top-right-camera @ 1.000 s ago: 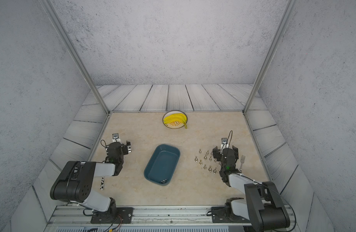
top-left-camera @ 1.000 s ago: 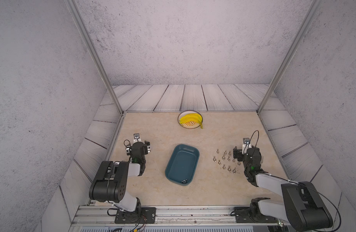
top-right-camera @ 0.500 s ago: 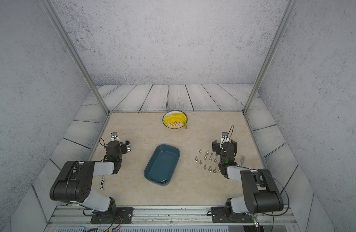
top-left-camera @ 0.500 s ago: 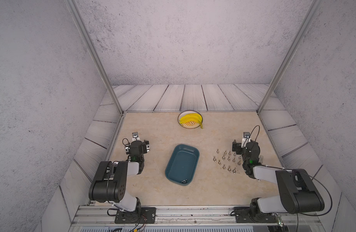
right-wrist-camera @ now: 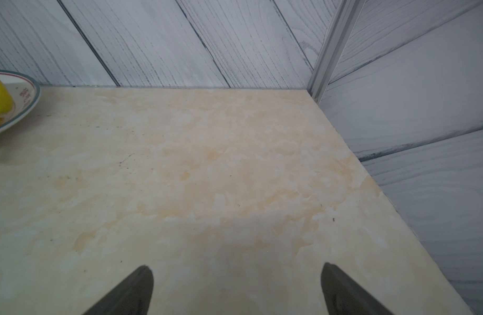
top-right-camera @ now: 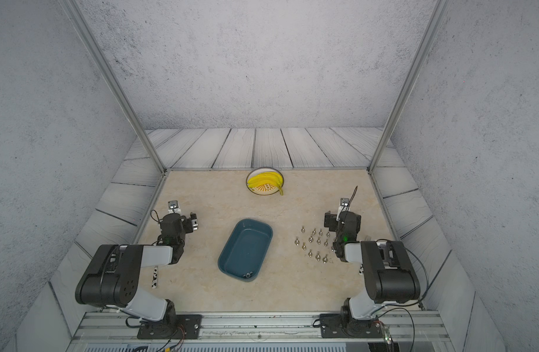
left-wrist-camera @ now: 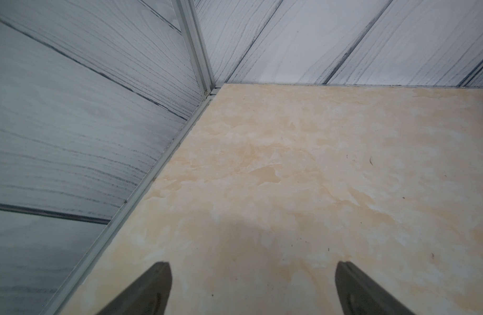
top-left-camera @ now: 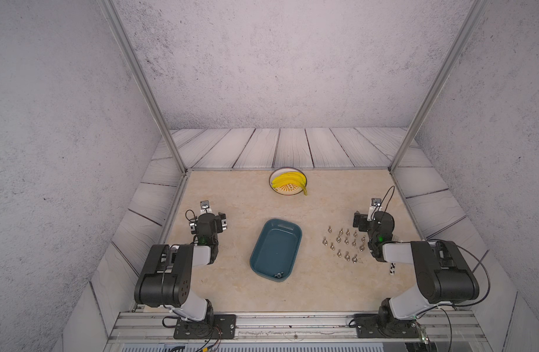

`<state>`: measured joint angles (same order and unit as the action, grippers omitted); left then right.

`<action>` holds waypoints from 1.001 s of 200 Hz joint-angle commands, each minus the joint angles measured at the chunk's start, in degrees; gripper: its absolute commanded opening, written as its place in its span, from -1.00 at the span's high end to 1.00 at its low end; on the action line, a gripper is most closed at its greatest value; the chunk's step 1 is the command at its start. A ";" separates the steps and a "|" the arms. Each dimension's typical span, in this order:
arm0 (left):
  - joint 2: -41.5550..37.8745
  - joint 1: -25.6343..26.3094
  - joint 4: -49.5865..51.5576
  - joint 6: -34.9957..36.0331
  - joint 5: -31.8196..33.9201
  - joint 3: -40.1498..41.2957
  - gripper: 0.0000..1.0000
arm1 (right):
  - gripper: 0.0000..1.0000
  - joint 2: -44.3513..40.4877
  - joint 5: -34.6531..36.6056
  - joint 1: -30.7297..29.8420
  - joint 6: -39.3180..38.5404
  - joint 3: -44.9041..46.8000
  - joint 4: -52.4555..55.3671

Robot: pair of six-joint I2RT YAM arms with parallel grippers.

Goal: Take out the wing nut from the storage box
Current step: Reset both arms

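Your left claw (left-wrist-camera: 252,272) sits well to the left of the box, spread wide and empty, facing bare worktop (top-left-camera: 246,201). The box (top-left-camera: 275,243) lies between the two arms. The one wing nut (top-left-camera: 278,275) inside it is tucked into the corner nearest the robot's bases, seemingly right against the wall.

That corner is your main trouble. A wide claw coming down there can land a finger on the rim, and the light box will likely slide or tip. The small nut may also skate along the wall instead of being pinched.

Just right of the box lies a cluster of loose nuts (top-left-camera: 344,243), with the right arm close beside it. Your right claw (right-wrist-camera: 236,268), further right of the box, is also spread and empty. If you reach across low from that side, you may scatter the cluster, or you may pick up the wrong nut.
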<state>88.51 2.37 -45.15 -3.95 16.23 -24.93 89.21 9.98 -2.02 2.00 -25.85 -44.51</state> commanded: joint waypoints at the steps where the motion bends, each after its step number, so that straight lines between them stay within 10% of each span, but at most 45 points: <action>1: -0.90 -0.37 0.45 -0.36 -0.06 -0.82 -0.99 | -1.00 -0.48 -1.01 -0.01 0.77 0.25 0.29; 200: -0.90 -0.40 0.46 -0.36 -0.12 -0.82 -0.99 | -1.00 -1.40 -1.54 0.02 0.83 -0.87 3.97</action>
<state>88.51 2.37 -45.15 -3.95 16.23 -24.93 88.88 8.93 -2.02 2.39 -25.89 -40.86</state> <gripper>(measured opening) 0.994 0.999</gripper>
